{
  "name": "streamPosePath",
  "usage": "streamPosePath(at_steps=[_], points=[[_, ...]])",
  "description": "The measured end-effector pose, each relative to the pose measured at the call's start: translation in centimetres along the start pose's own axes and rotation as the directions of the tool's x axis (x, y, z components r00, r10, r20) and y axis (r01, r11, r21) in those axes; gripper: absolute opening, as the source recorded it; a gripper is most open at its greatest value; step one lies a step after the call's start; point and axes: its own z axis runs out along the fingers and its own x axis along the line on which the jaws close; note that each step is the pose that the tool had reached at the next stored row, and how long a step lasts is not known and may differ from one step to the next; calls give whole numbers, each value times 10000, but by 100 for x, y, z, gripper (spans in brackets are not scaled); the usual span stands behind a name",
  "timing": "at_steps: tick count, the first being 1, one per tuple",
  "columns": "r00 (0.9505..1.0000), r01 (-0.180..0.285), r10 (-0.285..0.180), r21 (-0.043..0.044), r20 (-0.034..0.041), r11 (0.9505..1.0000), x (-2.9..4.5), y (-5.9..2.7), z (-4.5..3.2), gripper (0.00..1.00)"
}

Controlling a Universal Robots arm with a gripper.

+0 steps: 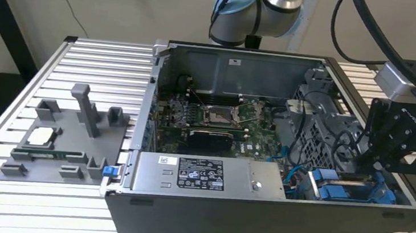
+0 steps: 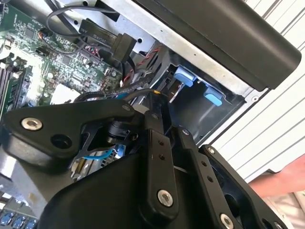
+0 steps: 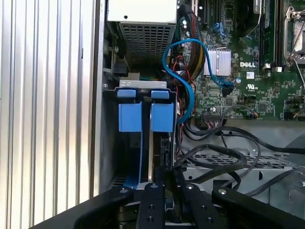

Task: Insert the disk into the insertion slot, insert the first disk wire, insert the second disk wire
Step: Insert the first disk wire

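Gripper (image 1: 365,161), exterior view: hangs low at the slot (image 1: 319,153), we judge for wire work. Second wrist view: fingers (image 2: 155,143) drawn close together beside the slot. First wrist view: disk (image 3: 162,117) seated inside the slot, tabs outward for pulling.

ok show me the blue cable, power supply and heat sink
blue cable (image 3: 192,95), first wrist view, side of its loop
power supply (image 1: 198,174), exterior view, its white label
heat sink (image 3: 218,62), first wrist view, middle of its fins
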Motion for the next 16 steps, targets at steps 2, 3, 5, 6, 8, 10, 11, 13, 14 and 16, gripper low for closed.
streamPosePath(at_steps=[2,3,5,6,8,10,11,13,14,16], points=[[10000,1,-1,12,1,10000,-11,-1,10,0],[10000,1,-1,20,1,10000,-14,-1,15,0],[10000,1,-1,40,-2,10000,-16,-2,26,0],[10000,1,-1,47,-6,10000,-17,-3,30,0],[10000,0,0,54,-21,10000,-16,-4,36,0],[10000,-5,5,59,-41,10000,-16,-5,42,0],[10000,-7,7,60,-55,10000,-16,-5,44,0],[10000,-12,12,69,-80,10000,-16,-6,51,0],[10000,-11,12,79,-82,10000,-16,-8,56,0],[10000,-11,11,88,-80,10000,-16,-9,69,0]])
